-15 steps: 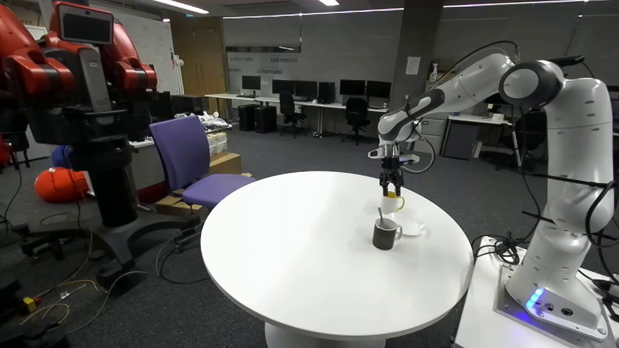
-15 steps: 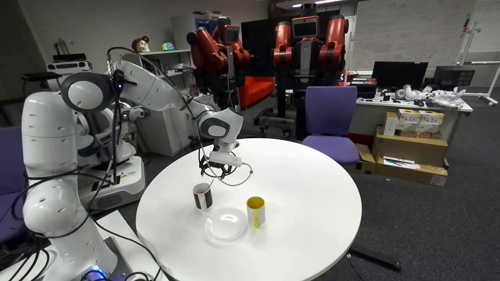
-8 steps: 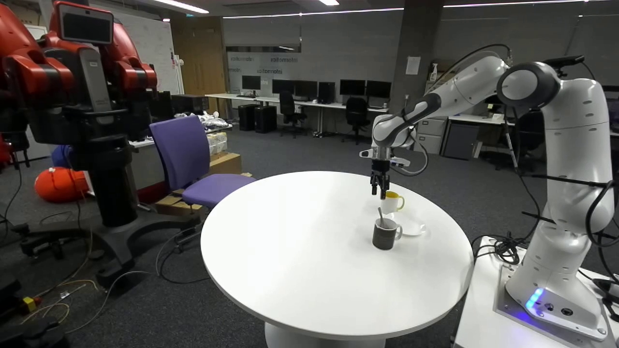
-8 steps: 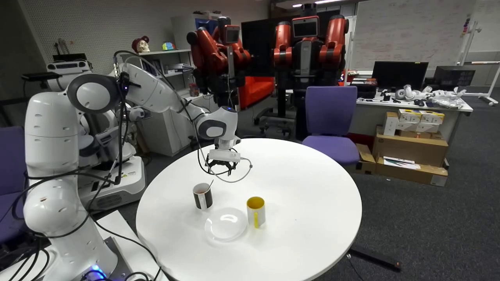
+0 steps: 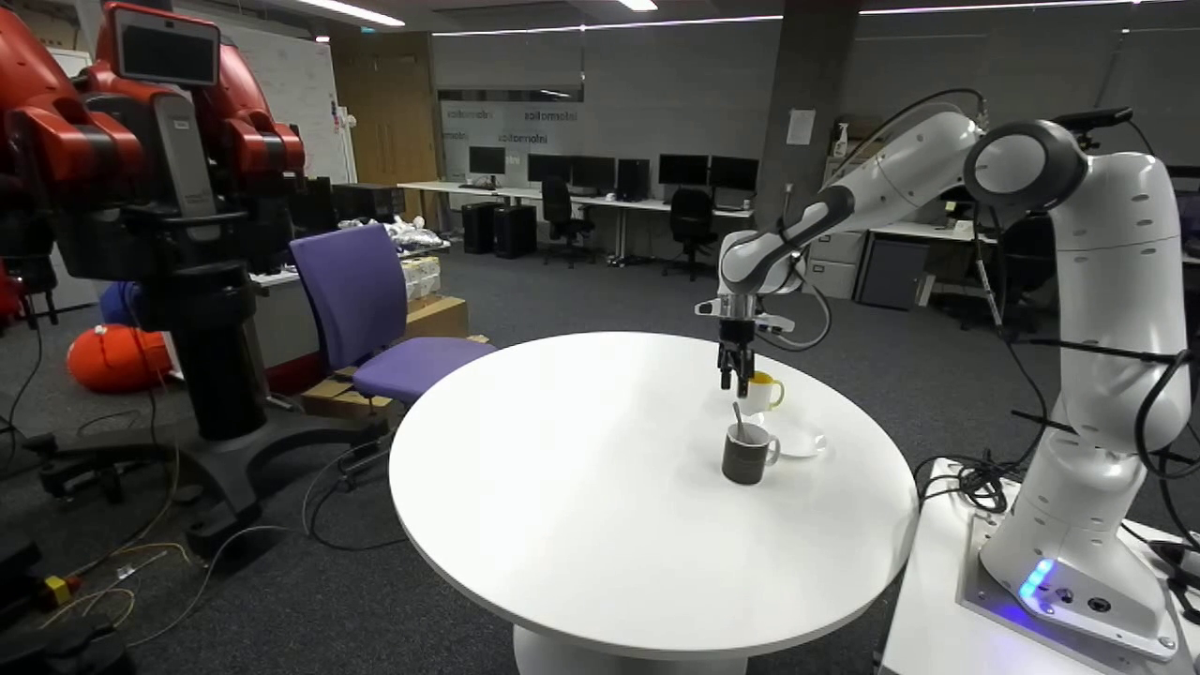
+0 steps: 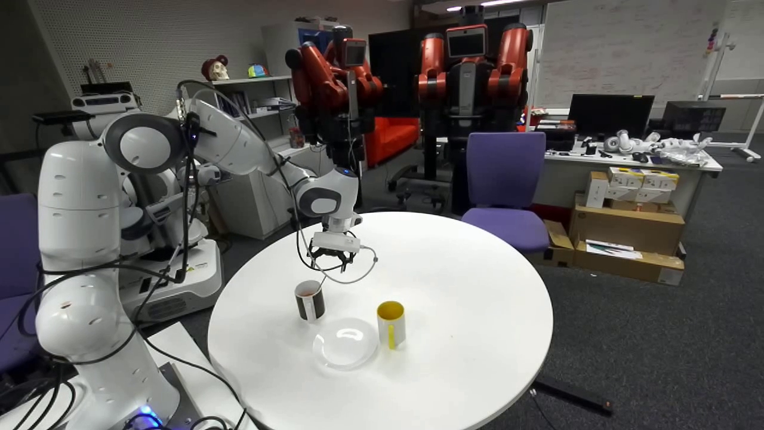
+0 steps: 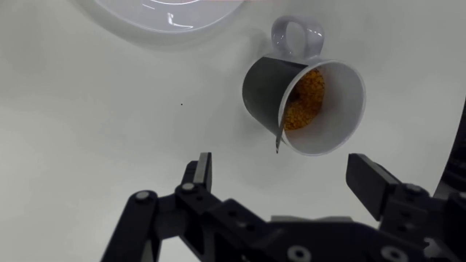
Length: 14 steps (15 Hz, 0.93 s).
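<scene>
My gripper (image 7: 281, 169) hangs above the round white table (image 5: 562, 487), spread wide and holding nothing. The black-and-white mug (image 7: 267, 91) stands upright there, near and below me, a slim utensil (image 7: 280, 134) leaning inside. I judge this an approach; the next move would call for lining up over that utensil.

The mug (image 7: 267, 91) with orange contents (image 7: 305, 100) is black and white.
</scene>
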Each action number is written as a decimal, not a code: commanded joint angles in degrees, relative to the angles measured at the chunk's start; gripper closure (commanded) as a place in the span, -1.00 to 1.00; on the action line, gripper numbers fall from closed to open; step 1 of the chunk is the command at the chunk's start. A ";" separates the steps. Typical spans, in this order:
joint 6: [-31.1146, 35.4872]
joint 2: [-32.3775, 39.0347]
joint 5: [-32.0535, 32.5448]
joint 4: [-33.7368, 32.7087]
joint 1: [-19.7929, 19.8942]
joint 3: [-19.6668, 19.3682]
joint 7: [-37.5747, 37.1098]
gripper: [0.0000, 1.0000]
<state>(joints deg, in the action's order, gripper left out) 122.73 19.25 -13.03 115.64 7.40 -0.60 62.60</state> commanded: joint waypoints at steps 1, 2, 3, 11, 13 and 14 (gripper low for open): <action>-1.85 -1.10 -2.38 1.57 1.46 1.08 -0.05 -1.00; -2.39 -1.47 -3.28 1.97 1.66 1.26 0.56 -1.00; -2.03 -2.09 -3.69 2.49 1.66 1.26 1.11 -1.00; -2.34 0.03 -2.31 0.92 1.55 0.40 -0.39 -1.00; -4.10 0.50 -1.90 -0.14 1.98 0.19 -0.47 -1.00; -4.49 0.61 -1.87 -0.41 2.26 0.15 -0.37 -1.00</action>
<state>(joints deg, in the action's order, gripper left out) 121.11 19.73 -15.16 116.51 8.30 -0.52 62.63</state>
